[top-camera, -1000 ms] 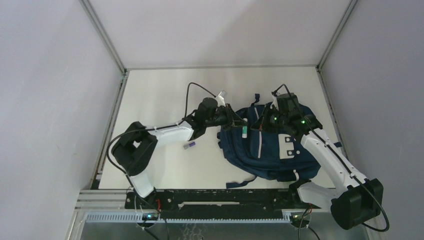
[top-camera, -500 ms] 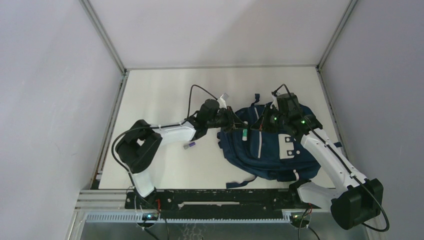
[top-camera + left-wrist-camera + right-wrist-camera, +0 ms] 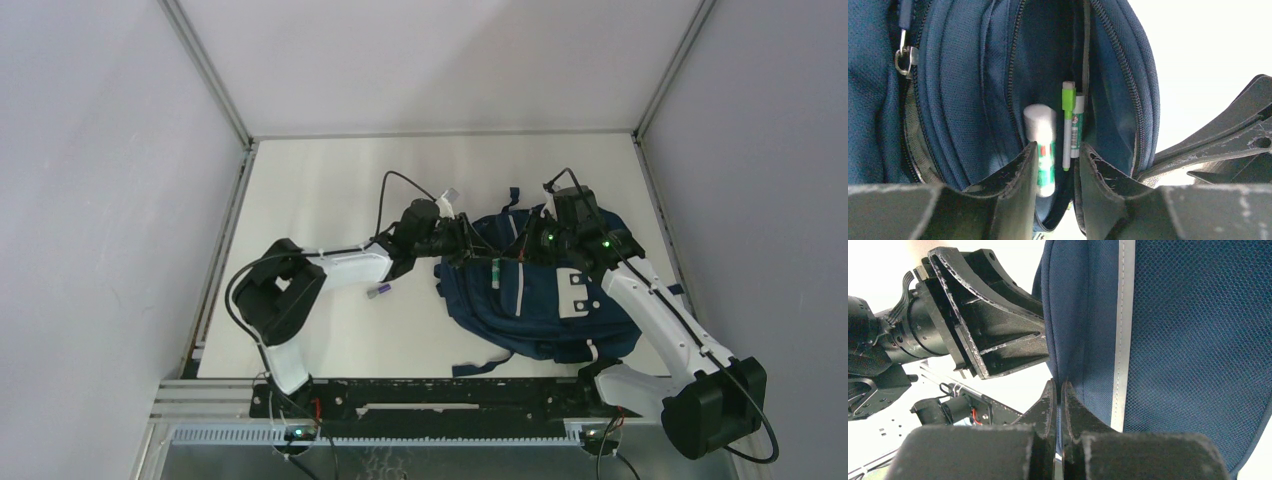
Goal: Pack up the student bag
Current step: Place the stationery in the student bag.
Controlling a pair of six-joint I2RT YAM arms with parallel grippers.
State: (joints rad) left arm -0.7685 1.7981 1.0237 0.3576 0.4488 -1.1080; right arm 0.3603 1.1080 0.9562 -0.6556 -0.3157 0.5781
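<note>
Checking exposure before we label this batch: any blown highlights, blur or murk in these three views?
Top external: even soft light, sharp, though the navy student bag shows little detail. Left wrist: table blown out white, pocket dim yet glue stick and marker readable, jaws soft at the bottom edge. Right wrist: table glare upper left, bag mesh crisp, jaws soft at the bottom edge.

A flat white tabletop sits boxed by plain pale grey walls left, right and far, joined by slim aluminium corner posts; the light is soft and even.
</note>
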